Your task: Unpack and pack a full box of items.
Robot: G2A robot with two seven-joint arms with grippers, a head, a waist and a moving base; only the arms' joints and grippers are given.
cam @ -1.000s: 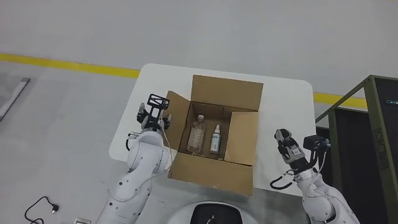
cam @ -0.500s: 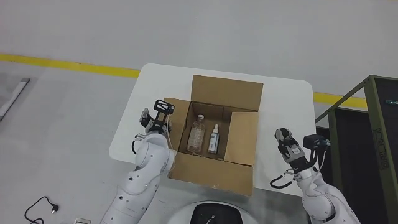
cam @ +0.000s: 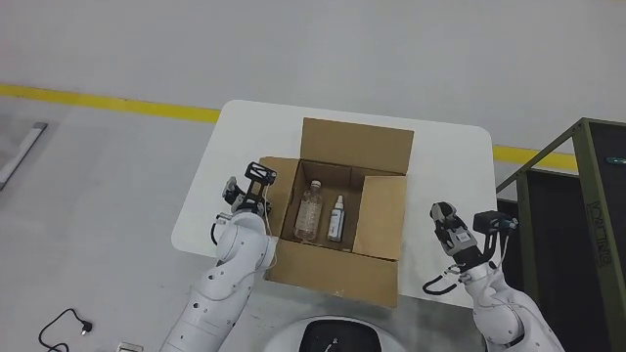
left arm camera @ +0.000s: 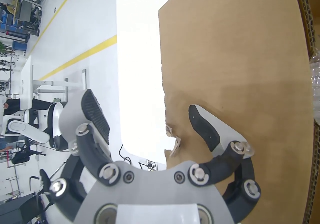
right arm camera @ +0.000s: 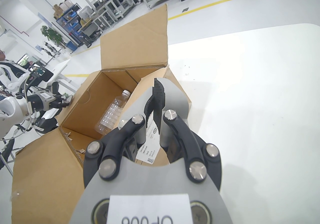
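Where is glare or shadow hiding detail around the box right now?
Left wrist view: the table beside the flap is washed out to plain white, and a shadow darkens the flap near the open left gripper. Right wrist view: the inside of the box is shaded, but the clear bottle still reads fine. Top view: even light, no glare.
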